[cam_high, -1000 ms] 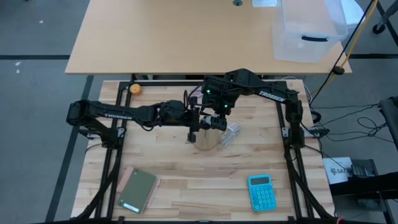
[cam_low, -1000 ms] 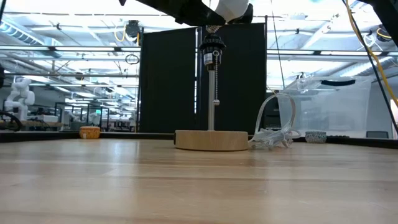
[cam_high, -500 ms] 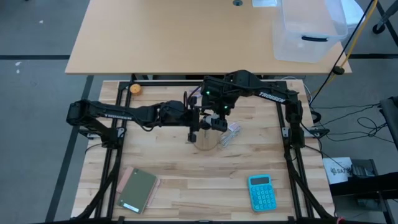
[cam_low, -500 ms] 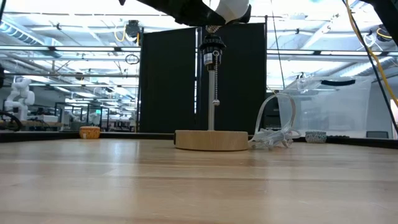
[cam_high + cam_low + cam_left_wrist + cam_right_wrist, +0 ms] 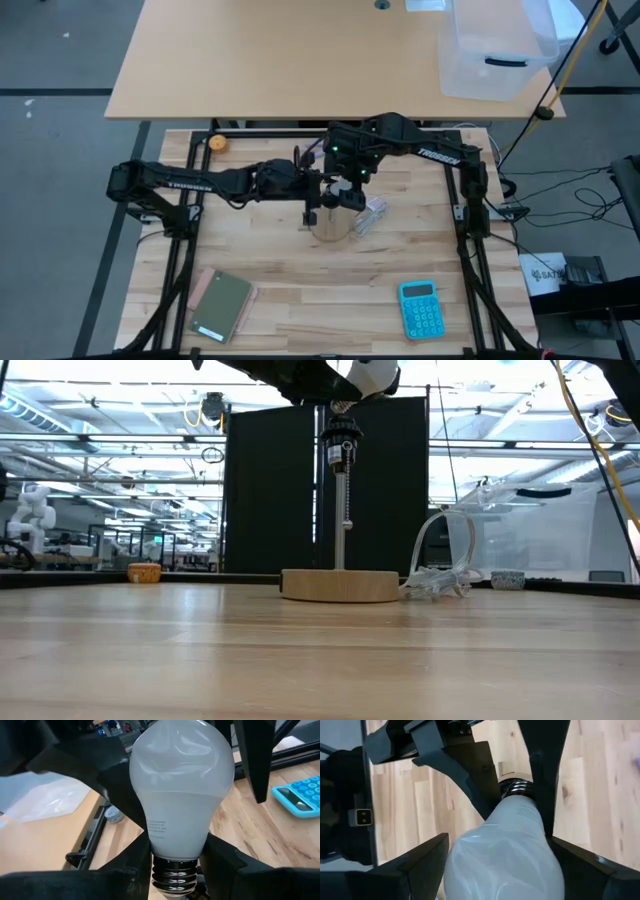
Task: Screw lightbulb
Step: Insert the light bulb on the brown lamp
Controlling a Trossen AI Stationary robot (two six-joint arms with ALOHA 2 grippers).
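Lightbulb (image 5: 181,795) seated atop socket (image 5: 341,436)

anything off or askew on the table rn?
Nothing damaged or spilled. The lightbulb leans to the right over the socket, left gripper closed at its screw end, right gripper open around the glass. Only stray thing: a bundled clear cord beside the wooden base.

A frosted white lightbulb (image 5: 181,790) with silvery thread, a blue calculator (image 5: 421,309), a pale wooden table (image 5: 280,250).
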